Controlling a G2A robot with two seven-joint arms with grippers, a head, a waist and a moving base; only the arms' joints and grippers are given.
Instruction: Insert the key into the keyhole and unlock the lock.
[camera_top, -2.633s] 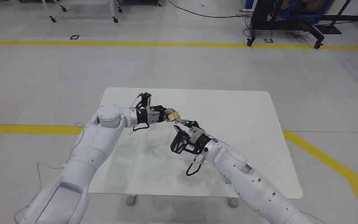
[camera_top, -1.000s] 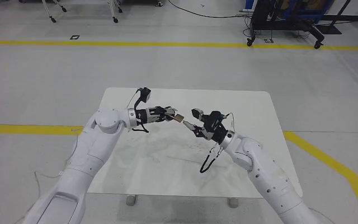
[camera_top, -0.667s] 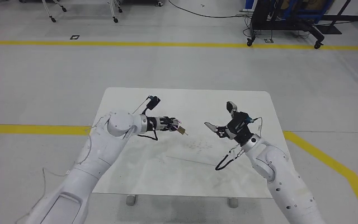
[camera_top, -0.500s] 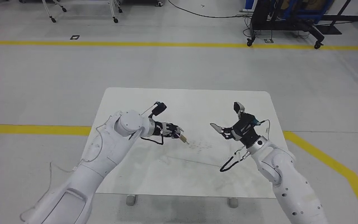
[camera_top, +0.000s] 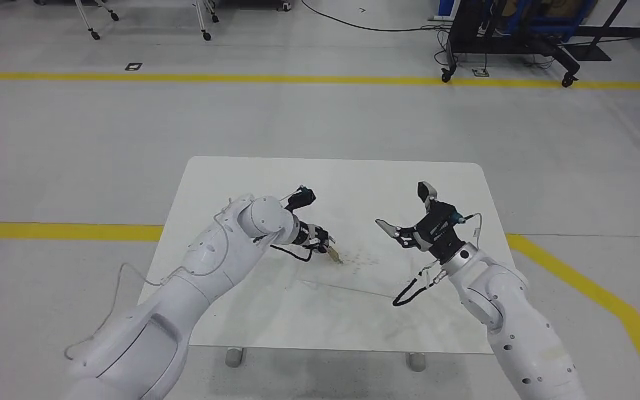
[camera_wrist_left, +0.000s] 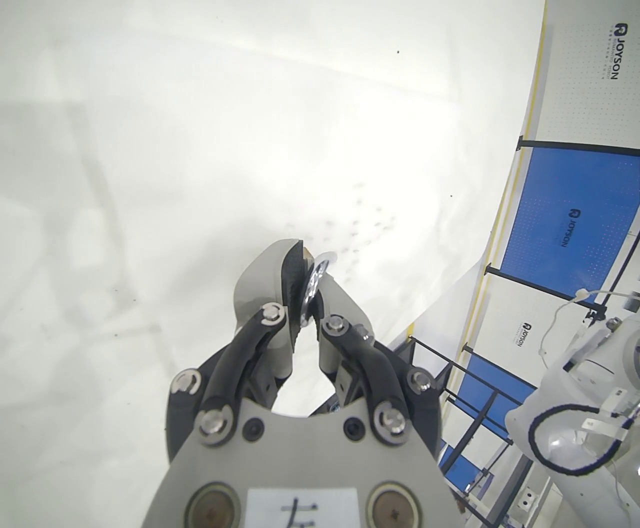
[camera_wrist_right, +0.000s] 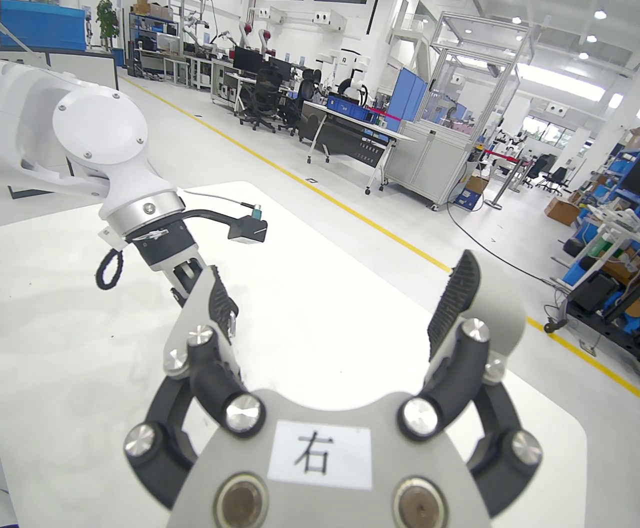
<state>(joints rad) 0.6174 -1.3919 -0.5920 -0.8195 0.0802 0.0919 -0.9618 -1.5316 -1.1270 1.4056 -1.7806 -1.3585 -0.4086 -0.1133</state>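
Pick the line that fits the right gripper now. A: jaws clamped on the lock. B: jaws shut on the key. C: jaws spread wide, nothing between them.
C: the right gripper has its jaws wide apart and empty above the table, while the lock sits in the left gripper.

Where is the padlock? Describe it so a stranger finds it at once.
On the white rectangular table, follow the left arm to its black-and-grey tool near the table's middle. Pinched in it is the small brass-coloured padlock, low over the tabletop; the right arm's tool stands open and holds nothing.
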